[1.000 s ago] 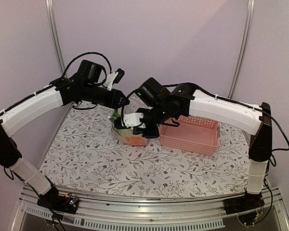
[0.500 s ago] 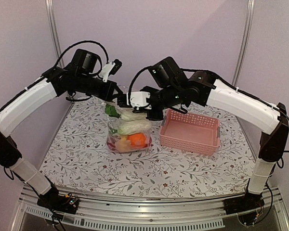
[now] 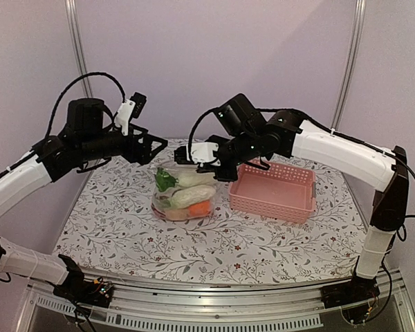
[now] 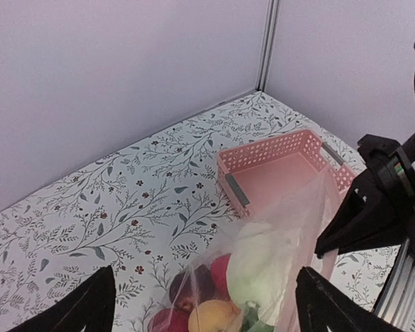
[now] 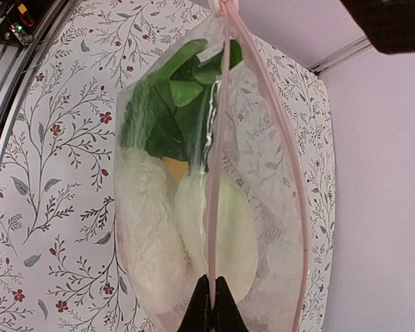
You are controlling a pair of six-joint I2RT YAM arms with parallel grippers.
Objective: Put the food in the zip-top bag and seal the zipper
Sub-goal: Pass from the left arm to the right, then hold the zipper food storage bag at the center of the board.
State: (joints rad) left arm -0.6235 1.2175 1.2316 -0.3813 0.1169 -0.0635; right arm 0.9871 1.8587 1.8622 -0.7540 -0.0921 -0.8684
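the right gripper (image 5: 212,299) pinched the whitish-pink zipper strip (image 5: 217,138), holding the clear crinkly plastic bag (image 3: 182,181) of toy vegetables (image 3: 191,196) upright on the floral worktop (image 3: 124,228), likely against spilling; the left gripper (image 3: 155,147) gaped open, apart.

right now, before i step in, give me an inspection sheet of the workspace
Surface: floral table, no spills seen.
Job's things: bag upright beside the basket, held up by its top edge; food inside, with green leaves, white oblongs, orange and red pieces; zipper, cannot tell if fully sealed.
Clutter: pink basket, nothing seen inside.
Grippers: right gripper shut on the zipper; left gripper open, apart from the bag.
Cables: black cables loop above each forearm, off the table.
Surroundings: lilac walls, metal posts, rail at the near edge.
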